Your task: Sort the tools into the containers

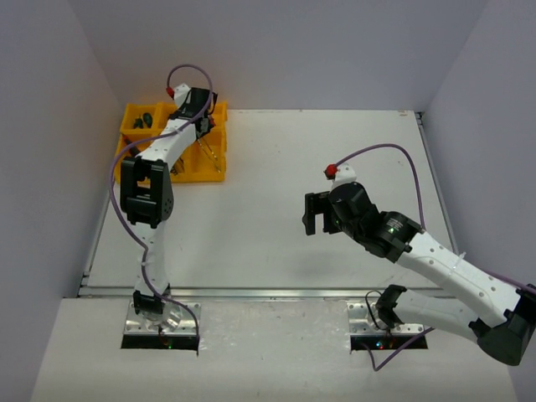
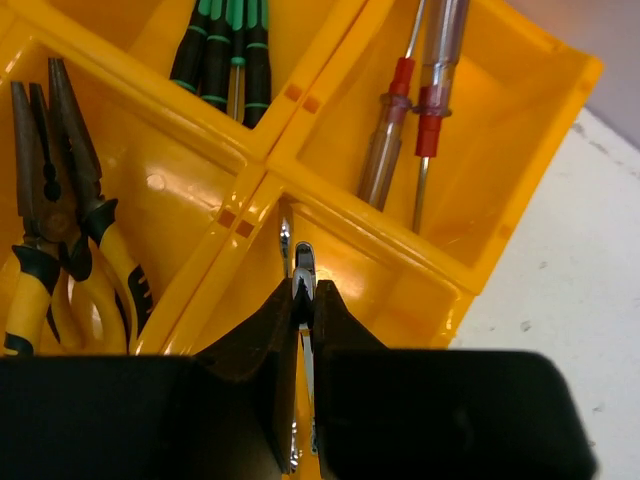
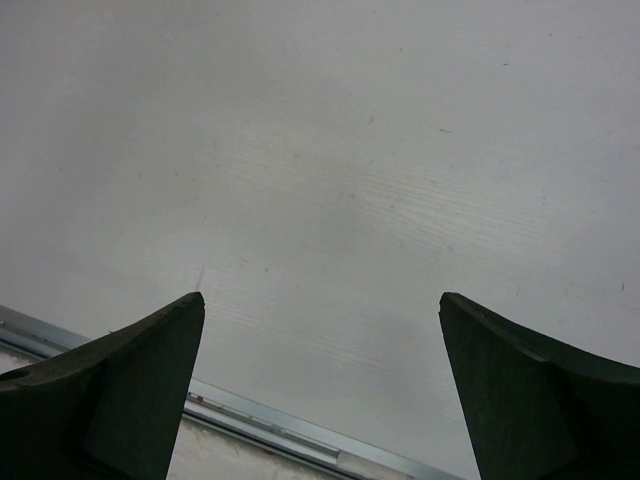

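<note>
The yellow tray [image 1: 132, 126] stands at the table's far left. My left gripper [image 1: 203, 126] hovers over its near right part, shut on a slim silver wrench [image 2: 303, 262] that pokes past the fingertips above a compartment; the gripper [image 2: 304, 290] shows in the left wrist view. A thin wrench [image 1: 211, 157] lies across that compartment in the top view. Yellow-handled pliers [image 2: 60, 190], green-black screwdrivers [image 2: 222, 50] and clear screwdrivers with red collars [image 2: 400, 110] lie in other compartments. My right gripper [image 1: 311, 215] is open and empty over bare table, its gripper [image 3: 320, 310] wide apart.
The tray's wall [image 2: 520, 120] meets white table at its right. A metal rail [image 3: 280, 425] runs along the table's near edge below my right gripper. Grey walls close in the left, back and right sides.
</note>
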`<state>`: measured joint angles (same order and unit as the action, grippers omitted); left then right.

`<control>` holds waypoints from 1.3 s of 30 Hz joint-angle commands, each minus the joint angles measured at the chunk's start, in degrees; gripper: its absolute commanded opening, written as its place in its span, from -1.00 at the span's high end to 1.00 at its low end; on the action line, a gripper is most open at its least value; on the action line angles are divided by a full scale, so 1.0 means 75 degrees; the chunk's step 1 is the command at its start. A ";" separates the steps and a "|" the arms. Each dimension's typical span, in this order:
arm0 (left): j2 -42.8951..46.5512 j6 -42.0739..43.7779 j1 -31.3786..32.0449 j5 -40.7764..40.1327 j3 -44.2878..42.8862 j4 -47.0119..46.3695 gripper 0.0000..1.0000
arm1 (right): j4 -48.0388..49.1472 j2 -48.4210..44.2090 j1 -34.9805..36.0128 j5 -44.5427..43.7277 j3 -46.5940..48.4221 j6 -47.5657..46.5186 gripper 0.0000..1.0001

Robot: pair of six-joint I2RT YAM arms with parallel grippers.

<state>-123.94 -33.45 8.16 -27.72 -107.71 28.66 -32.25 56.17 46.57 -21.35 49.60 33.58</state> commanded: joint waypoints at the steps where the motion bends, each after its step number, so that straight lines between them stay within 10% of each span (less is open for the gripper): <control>1: 0.0081 -0.0074 -0.0044 -0.0423 -0.0341 -0.0055 0.87 | 0.0128 0.0080 -0.0045 -0.0283 0.0062 -0.0048 -0.98; 3: 0.0022 -0.0049 -0.0044 -0.0365 -0.0363 -0.0071 0.77 | 0.0128 0.0093 -0.0045 -0.0268 0.0066 -0.0060 -0.98; 7: 0.0391 -0.0217 -0.0044 -0.0010 -0.0256 0.0033 -0.64 | 0.0129 0.0135 -0.0055 -0.0304 0.0096 -0.0103 -0.98; 10: 0.1239 -0.0231 -0.0024 0.0387 0.0217 -0.0194 -0.95 | 0.0128 0.0230 -0.0056 -0.0279 0.0207 -0.0161 -0.98; 21: 0.6714 0.0779 0.0480 0.2099 0.3746 -0.0586 -1.00 | 0.0041 -0.0678 -0.0059 -0.1552 0.0104 -0.0532 -0.98; 39: 1.2633 0.2569 0.0588 0.0879 0.7606 -0.0089 -1.00 | -0.2600 -0.2867 -0.0056 -0.3070 0.1027 -0.1164 -0.98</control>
<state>-37.34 -18.61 12.60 -21.09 -55.57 33.13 -47.70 37.66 46.26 -40.48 55.31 26.09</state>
